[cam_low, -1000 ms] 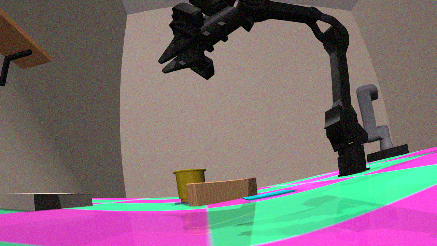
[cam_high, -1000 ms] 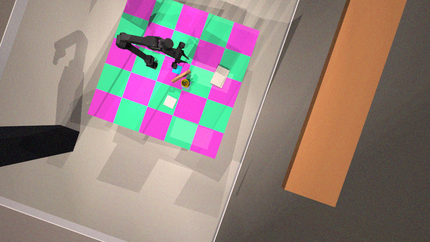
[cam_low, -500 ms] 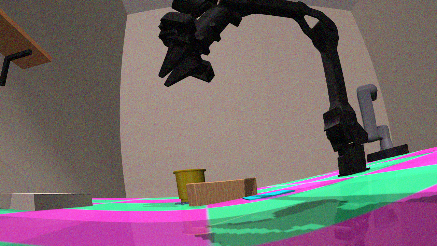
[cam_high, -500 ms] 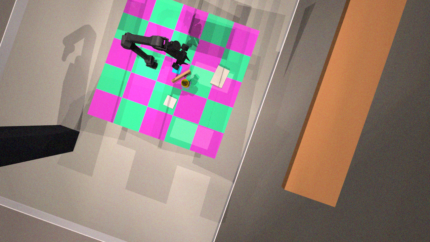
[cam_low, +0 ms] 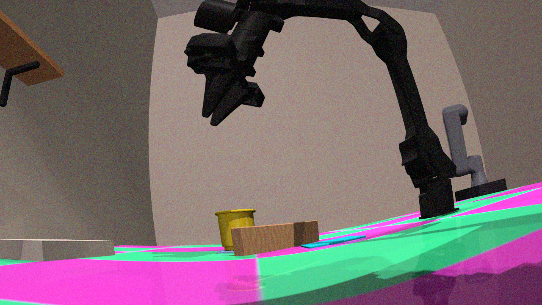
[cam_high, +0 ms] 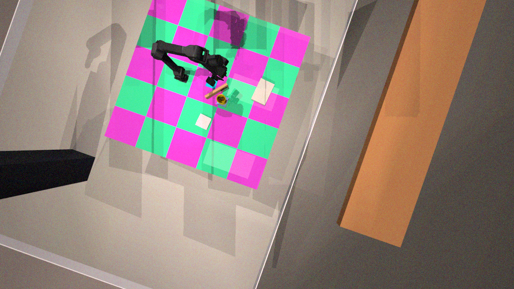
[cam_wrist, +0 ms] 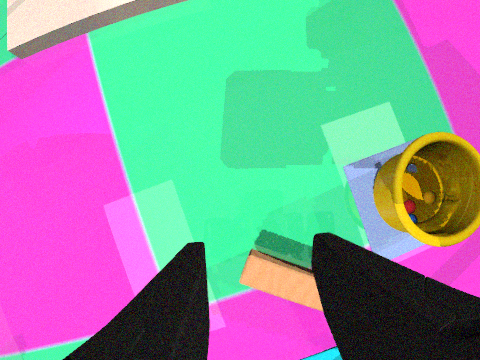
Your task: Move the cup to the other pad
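Observation:
A yellow cup (cam_high: 221, 97) (cam_low: 234, 225) (cam_wrist: 432, 190) stands upright on a lilac pad (cam_wrist: 367, 200). Small marbles (cam_wrist: 410, 206) lie in its bottom. A thin cyan pad (cam_high: 210, 85) (cam_low: 333, 239) lies on the other side of a wooden block (cam_high: 216, 91) (cam_low: 272, 237) (cam_wrist: 280, 277), which lies between the two pads. My gripper (cam_low: 212, 119) (cam_wrist: 259, 254) hangs high above the block, pointing down. Its fingers are partly apart with nothing between them. The cup is off to the right in the wrist view.
A flat beige slab (cam_high: 263, 91) (cam_low: 56, 248) (cam_wrist: 60, 20) lies beyond the cup. A small white square (cam_high: 203, 121) lies on the checkered mat (cam_high: 161, 104). An orange shelf (cam_high: 413, 114) and a grey stand (cam_low: 460, 144) are off the mat.

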Motion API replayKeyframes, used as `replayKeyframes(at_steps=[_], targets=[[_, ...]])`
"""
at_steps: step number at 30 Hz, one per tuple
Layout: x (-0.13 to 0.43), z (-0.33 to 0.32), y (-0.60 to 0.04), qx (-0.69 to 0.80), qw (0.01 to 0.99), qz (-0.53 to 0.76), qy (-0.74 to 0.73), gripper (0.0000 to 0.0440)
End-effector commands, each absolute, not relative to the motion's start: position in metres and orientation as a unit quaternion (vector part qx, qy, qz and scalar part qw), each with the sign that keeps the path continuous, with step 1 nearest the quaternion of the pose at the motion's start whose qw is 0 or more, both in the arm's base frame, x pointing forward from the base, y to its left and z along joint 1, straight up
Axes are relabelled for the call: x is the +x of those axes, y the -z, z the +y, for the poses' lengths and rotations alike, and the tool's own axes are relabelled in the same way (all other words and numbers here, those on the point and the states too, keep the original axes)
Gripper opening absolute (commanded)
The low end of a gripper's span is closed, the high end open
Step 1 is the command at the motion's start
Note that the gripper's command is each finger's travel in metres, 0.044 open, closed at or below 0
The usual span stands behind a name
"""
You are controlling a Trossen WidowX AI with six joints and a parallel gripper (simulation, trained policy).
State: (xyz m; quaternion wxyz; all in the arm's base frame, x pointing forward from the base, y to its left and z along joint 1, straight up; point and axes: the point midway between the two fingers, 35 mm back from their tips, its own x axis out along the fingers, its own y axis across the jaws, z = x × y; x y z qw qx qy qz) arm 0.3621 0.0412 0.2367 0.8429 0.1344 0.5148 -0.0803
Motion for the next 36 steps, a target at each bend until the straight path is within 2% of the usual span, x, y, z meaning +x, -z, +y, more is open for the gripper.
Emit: replayKeyframes(at_steps=[1, 25, 36], targets=[[0.363, 0.035, -0.232, 0.122, 0.831, 0.535, 0.088, 0.0133], [0.352, -0.010, -0.184, 0.049, 0.739, 0.664, 0.104, 0.0135], [0.348, -0.030, -0.157, 0.028, 0.711, 0.695, 0.102, 0.0159]])
